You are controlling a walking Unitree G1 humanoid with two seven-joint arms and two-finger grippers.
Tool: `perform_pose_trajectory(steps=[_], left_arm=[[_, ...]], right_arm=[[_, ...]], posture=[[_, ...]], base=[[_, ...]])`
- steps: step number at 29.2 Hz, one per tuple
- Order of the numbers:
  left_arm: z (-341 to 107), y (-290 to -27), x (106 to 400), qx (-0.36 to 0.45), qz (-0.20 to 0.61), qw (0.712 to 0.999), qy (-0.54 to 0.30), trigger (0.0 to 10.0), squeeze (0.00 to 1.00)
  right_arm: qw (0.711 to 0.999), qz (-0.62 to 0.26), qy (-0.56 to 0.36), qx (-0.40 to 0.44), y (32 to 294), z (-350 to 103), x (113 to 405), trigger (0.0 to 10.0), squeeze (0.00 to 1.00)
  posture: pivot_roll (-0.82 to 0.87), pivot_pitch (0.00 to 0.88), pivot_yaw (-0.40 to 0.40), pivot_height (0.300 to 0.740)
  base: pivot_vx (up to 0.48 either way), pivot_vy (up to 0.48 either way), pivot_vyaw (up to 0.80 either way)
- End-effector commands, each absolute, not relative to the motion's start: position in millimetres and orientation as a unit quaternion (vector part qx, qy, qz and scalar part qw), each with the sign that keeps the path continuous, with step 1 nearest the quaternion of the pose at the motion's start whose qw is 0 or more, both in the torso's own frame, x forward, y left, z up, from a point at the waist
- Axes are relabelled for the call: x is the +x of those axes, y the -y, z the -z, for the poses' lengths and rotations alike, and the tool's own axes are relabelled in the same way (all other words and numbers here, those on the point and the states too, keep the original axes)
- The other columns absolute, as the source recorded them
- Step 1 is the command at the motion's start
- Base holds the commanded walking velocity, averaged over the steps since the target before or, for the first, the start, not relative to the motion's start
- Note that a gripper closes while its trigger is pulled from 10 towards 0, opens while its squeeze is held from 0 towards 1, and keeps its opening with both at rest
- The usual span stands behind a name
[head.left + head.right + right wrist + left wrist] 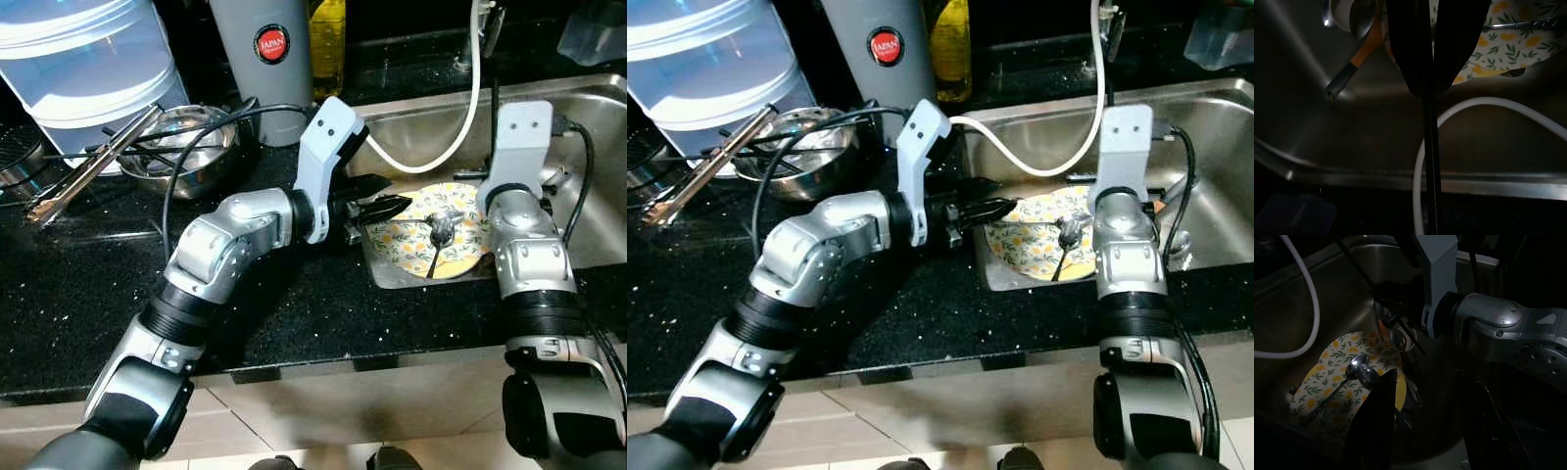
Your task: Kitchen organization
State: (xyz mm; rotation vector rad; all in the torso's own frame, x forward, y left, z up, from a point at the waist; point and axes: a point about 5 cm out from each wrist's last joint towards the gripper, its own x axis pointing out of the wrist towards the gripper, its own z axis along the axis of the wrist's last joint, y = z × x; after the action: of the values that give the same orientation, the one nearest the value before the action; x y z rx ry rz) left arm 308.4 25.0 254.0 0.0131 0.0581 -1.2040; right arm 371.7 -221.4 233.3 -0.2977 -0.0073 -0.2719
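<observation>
A round plate (pixel 416 245) with a yellow flower print lies in the steel sink (pixel 588 127), at its near left corner. A metal spoon (pixel 439 233) rests on the plate. My left gripper (pixel 384 199) reaches over the sink's left rim, open, with its fingertips just above the plate's left edge and nothing held. My right arm stands over the plate's right side, pointing toward the sink's far wall. In the right wrist view my right gripper (pixel 1429 88) is shut on a thin black stick (pixel 1430 161) that sticks out past its tips.
A white hose (pixel 460 132) loops through the sink. An orange-handled utensil (pixel 1359 56) lies beside the plate. On the black counter (pixel 294 304) stand a steel bowl (pixel 191 147), tongs (pixel 88 168), a clear water tank (pixel 83 59), a grey canister (pixel 263 59) and a yellow bottle (pixel 328 39).
</observation>
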Motion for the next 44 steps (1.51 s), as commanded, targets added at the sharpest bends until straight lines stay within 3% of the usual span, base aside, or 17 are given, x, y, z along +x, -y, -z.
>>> perform_pose_trajectory(steps=[1, 2, 5, 6, 7, 10, 11, 12, 17, 18, 26, 27, 28, 34, 37, 40, 44], left_arm=[[-252.9, -24.4, 308.1, -0.006, 0.572, 0.82, -0.025, 10.0, 0.0], [-252.3, -23.3, 308.4, -0.008, 0.573, 0.819, -0.025, 10.0, 0.0], [-251.6, -22.0, 308.9, -0.011, 0.575, 0.818, -0.025, 10.0, 0.0], [-251.4, -21.3, 309.3, -0.011, 0.576, 0.817, -0.025, 10.0, 0.0], [-252.0, -20.0, 309.8, -0.013, 0.58, 0.814, -0.023, 10.0, 0.0], [-252.8, -19.6, 310.1, -0.014, 0.584, 0.811, -0.022, 10.0, 0.0], [-253.2, -19.7, 310.3, -0.015, 0.586, 0.81, -0.022, 10.0, 0.0], [-253.8, -19.8, 310.7, -0.017, 0.587, 0.809, -0.021, 10.0, 0.0], [-254.3, -18.9, 311.9, -0.017, 0.587, 0.809, -0.02, 10.0, 0.0], [-254.9, -18.2, 312.5, -0.018, 0.587, 0.81, -0.018, 10.0, 0.0], [-257.6, -18.3, 314.9, -0.019, 0.58, 0.814, -0.008, 10.0, 0.0], [-258.6, -20.5, 315.4, -0.02, 0.576, 0.817, -0.005, 10.0, 0.0], [-258.9, -21.3, 315.8, -0.019, 0.573, 0.819, -0.004, 10.0, 0.0], [-263.9, -34.6, 320.8, -0.012, 0.527, 0.849, 0.028, 10.0, 0.0], [-265.0, -41.6, 322.9, 0.008, 0.5, 0.865, 0.043, 10.0, 0.0], [-275.5, -69.0, 327.8, 0.129, 0.374, 0.911, 0.115, 10.0, 0.0], [-286.9, -90.2, 327.0, 0.141, 0.267, 0.94, 0.16, 10.0, 0.0]], right_arm=[[0.982, 0.113, -0.035, -0.15, 213.3, -209.7, 368.1, 10.0, 0.0], [0.982, 0.111, -0.034, -0.15, 211.9, -210.3, 367.1, 10.0, 0.12], [0.982, 0.11, -0.034, -0.151, 211.5, -210.2, 365.9, 10.0, 0.12], [0.983, 0.107, -0.035, -0.148, 211.1, -209.3, 365.2, 10.0, 0.42], [0.984, 0.1, -0.034, -0.143, 208.9, -208.2, 363.5, 10.0, 0.43], [0.986, 0.08, -0.02, -0.142, 201.6, -210.6, 362.9, 10.0, 0.38], [0.987, 0.07, -0.014, -0.141, 197.7, -212.6, 363.2, 10.0, 0.3], [0.989, 0.057, -0.007, -0.139, 192.3, -215.2, 363.9, 10.0, 0.0], [0.988, 0.047, -0.012, -0.145, 189.3, -214.1, 365.4, 10.0, 0.0], [0.987, 0.042, -0.019, -0.153, 188.7, -212.4, 365.8, 10.0, 1.0], [0.988, 0.043, -0.011, -0.145, 192.4, -216.7, 364.4, 10.0, 1.0], [0.99, 0.04, 0.018, -0.134, 192.3, -225.9, 363.4, 10.0, 0.85], [0.99, 0.039, 0.033, -0.13, 191.8, -231.1, 362.8, 10.0, 0.0], [0.979, 0.027, 0.189, -0.067, 190.9, -281.4, 342.4, 10.0, 0.0], [0.975, 0.012, 0.216, -0.048, 189.8, -289.6, 333.5, 10.0, 0.0], [0.962, -0.086, 0.257, 0.034, 170.7, -298.9, 305.2, 10.0, 0.0], [0.952, -0.152, 0.254, 0.074, 143.4, -291.1, 297.0, 10.0, 0.0]], posture=[[-0.13, 0.146, 0.185, 0.74], [-0.15, 0.143, 0.193, 0.74], [-0.15, 0.142, 0.197, 0.74], [-0.16, 0.141, 0.201, 0.74], [-0.16, 0.141, 0.201, 0.74], [-0.18, 0.137, 0.225, 0.74], [-0.19, 0.137, 0.234, 0.74], [-0.19, 0.137, 0.234, 0.74], [-0.2, 0.132, 0.235, 0.74], [-0.2, 0.131, 0.234, 0.74], [-0.18, 0.116, 0.212, 0.74], [-0.17, 0.114, 0.21, 0.74], [-0.17, 0.11, 0.205, 0.74], [-0.14, 0.096, 0.18, 0.74], [-0.12, 0.091, 0.169, 0.74], [-0.09, 0.075, 0.137, 0.74], [-0.05, 0.059, 0.115, 0.74]], base=[[0.0, 0.0, 0.0], [0.0, 0.0, 0.0], [0.0, 0.0, 0.0], [0.0, 0.0, 0.0], [0.0, 0.0, 0.0], [0.0, 0.0, 0.0], [0.0, 0.0, 0.0], [0.0, 0.0, 0.0], [0.0, 0.0, 0.0], [0.0, 0.0, 0.0], [0.0, 0.0, 0.0], [0.0, 0.0, 0.0], [0.0, 0.0, 0.0], [0.0, 0.0, 0.0], [0.0, 0.0, 0.0], [0.0, 0.0, 0.0], [0.0, 0.0, 0.0]])
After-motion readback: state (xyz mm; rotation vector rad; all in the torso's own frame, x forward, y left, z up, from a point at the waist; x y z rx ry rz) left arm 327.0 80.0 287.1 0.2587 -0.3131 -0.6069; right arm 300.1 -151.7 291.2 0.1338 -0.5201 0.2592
